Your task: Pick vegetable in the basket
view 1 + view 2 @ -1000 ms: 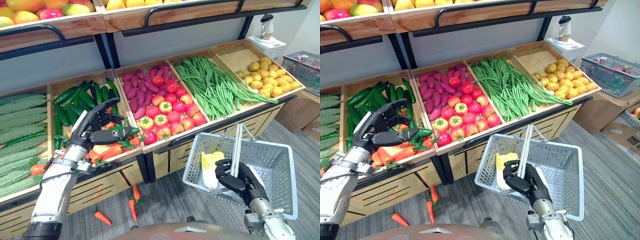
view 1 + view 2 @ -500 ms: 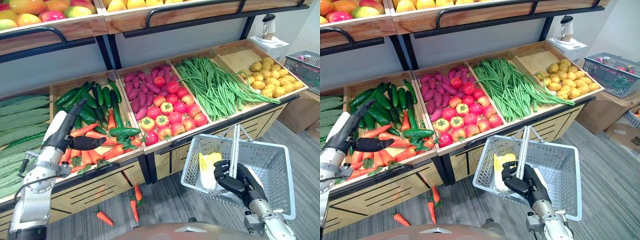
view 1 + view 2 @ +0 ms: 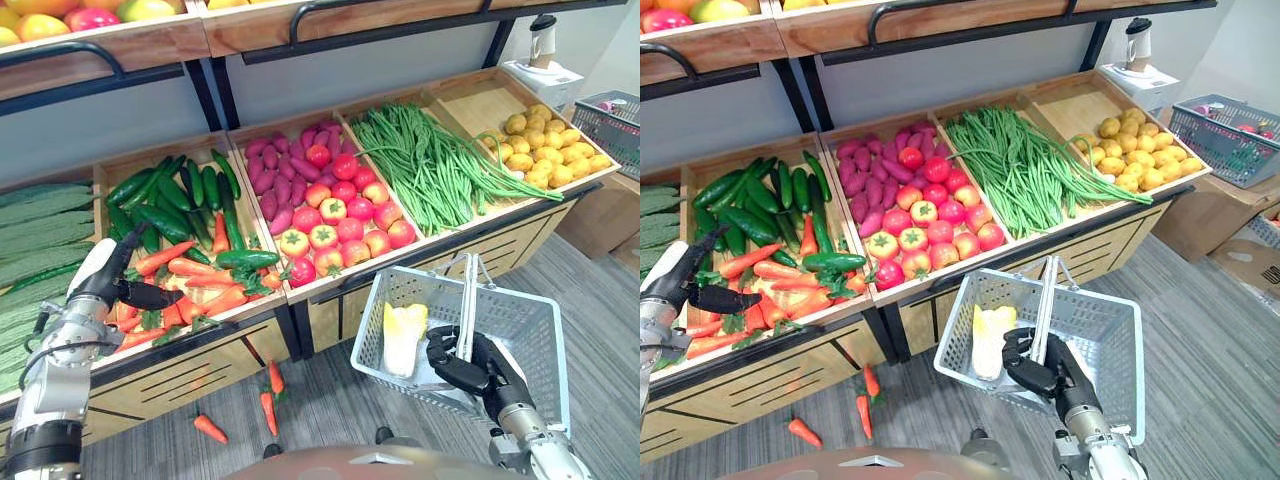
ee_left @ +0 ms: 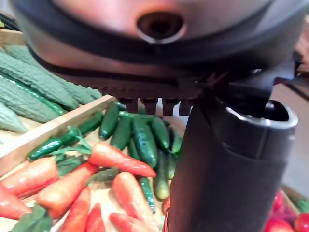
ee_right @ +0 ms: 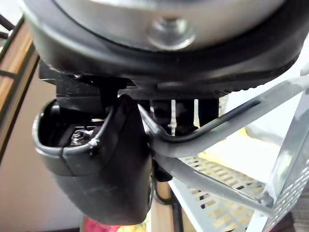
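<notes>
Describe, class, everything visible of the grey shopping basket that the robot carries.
The grey, mesh-walled, plastic-looking basket is rectangular and open-topped, hanging slightly tilted before the wooden vegetable stand, off the floor. Its two thin handles are swung up together, with the fingers of the right hand curled round them. Inside, by its left wall, lies one pale yellow-and-white leafy vegetable.

- Two baskets: the held basket (image 3: 522, 335) and the far basket (image 3: 612, 116).
- One yellow-white vegetable (image 3: 403, 335) inside the held basket.
- Three loose carrots (image 3: 209, 429) on the floor.
- Two hands: the left hand (image 3: 100, 283) and the right hand (image 3: 465, 362).
</notes>
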### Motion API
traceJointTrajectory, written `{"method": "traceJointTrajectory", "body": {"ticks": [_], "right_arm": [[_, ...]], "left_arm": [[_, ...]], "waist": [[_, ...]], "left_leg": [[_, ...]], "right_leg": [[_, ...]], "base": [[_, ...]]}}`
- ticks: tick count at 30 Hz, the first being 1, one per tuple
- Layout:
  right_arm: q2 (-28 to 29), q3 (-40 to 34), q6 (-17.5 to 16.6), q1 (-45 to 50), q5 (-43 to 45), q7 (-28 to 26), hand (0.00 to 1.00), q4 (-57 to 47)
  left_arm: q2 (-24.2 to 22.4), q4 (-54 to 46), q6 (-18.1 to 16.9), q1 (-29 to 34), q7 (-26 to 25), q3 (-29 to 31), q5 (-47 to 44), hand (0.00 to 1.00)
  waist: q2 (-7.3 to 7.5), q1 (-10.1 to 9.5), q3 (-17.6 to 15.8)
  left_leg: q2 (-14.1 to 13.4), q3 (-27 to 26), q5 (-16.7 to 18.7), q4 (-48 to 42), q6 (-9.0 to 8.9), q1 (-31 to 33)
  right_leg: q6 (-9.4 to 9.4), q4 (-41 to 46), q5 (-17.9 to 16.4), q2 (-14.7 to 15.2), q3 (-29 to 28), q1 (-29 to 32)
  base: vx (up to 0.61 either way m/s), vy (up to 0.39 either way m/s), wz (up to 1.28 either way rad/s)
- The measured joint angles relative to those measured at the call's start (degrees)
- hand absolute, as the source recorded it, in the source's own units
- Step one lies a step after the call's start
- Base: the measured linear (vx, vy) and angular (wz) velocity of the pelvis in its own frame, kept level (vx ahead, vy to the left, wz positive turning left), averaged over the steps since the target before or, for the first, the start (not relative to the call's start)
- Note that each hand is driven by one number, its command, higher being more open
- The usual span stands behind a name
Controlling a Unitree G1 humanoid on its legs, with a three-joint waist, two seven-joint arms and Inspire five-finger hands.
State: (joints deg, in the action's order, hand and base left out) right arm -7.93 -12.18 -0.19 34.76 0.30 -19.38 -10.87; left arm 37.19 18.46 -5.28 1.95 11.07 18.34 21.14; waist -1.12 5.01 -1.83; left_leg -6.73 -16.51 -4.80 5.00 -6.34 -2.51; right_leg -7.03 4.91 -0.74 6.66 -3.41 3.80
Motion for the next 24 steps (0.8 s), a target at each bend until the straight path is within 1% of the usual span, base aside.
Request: {"method": "traceJointTrajectory", "body": {"ticks": [4, 6, 10, 13, 15, 17, 21, 24], "right_arm": [[0.0, 0.75, -0.01, 0.46, 0.05, 0.0, 0.0, 0.0], [-0.02, 1.45, -0.03, 0.46, 0.11, -0.03, 0.0, 0.0], [-0.03, 2.61, -0.14, 0.34, 0.2, -0.02, 0.0, -0.01], [-0.13, 3.26, -0.15, -0.32, 0.8, -0.02, 0.0, -0.02], [-0.19, 3.9, -0.16, -1.09, 1.25, 0.0, 0.0, -0.02], [-0.2, 3.96, -0.16, -1.44, 1.28, 0.02, 0.0, -0.04], [-0.62, 4.21, -0.16, -2.68, 1.94, 0.11, 0.0, -0.11], [-1.18, 5.91, -0.18, -4.42, 2.46, 0.25, 0.0, -0.11]], "left_arm": [[1.77, 4.55, 0.23, -2.81, -0.81, -1.92, 1.06, 1.0], [1.83, 7.08, 0.26, -5.06, -1.09, -2.03, 2.07, 1.0], [2.11, 9.67, 0.24, -8.38, -1.55, -3.76, 2.7, 1.0], [2.27, 11.22, 0.21, -11.07, -2.37, -5.12, 4.03, 1.0], [3.9, 11.28, 0.19, -12.05, -2.77, -7.19, 4.09, 1.0], [4.37, 11.29, 0.18, -13.2, -2.84, -7.71, 4.13, 1.0], [4.51, 11.4, 0.16, -15.03, -3.24, -8.67, 4.26, 1.0], [5.96, 12.09, -0.12, -15.18, -3.35, -11.49, 4.49, 1.0]], "waist": [[0.76, 0.09, -0.89], [1.25, 0.25, -1.47], [1.6, 0.37, -2.87], [1.79, 0.32, -5.0], [2.06, 0.39, -6.74], [2.24, 0.55, -7.49], [2.48, 0.8, -9.65], [2.66, 1.42, -11.1]], "left_leg": [[0.0, -0.44, 0.07, -0.12, 0.03, -0.02], [0.02, -0.74, 0.08, -0.13, 0.05, -0.03], [0.03, -1.03, 0.18, -0.16, 0.13, -0.03], [0.05, -1.46, 0.2, -0.18, 0.16, 0.03], [0.04, -1.86, 0.18, -0.2, 0.18, 0.31], [0.04, -1.95, 0.28, -0.8, 0.28, 1.45], [-0.16, -2.24, 1.45, -3.25, 0.23, 3.25], [-0.97, -2.85, 3.3, -6.93, 0.01, 5.46]], "right_leg": [[-0.03, 0.01, 0.06, -0.08, -0.42, 0.14], [-0.02, 0.02, 0.07, -0.1, -0.74, 0.31], [-0.02, 0.28, 0.08, -0.16, -1.03, 0.65], [0.0, 0.98, 0.06, -0.23, -1.47, 1.24], [0.0, 1.37, 0.06, -0.33, -1.83, 2.0], [0.0, 1.81, 0.05, -0.3, -2.0, 3.09], [0.0, 2.36, 0.06, -0.23, -2.67, 4.36], [0.01, 3.08, 0.06, -0.62, -3.65, 5.89]], "base": [[0.0, 0.0, -0.06], [0.01, 0.001, -0.06], [0.0, 0.001, -0.03], [0.0, 0.002, -0.08], [-0.02, 0.002, -0.09], [-0.01, 0.0, -0.03], [0.0, 0.001, -0.06], [0.0, -0.005, -0.15]]}}
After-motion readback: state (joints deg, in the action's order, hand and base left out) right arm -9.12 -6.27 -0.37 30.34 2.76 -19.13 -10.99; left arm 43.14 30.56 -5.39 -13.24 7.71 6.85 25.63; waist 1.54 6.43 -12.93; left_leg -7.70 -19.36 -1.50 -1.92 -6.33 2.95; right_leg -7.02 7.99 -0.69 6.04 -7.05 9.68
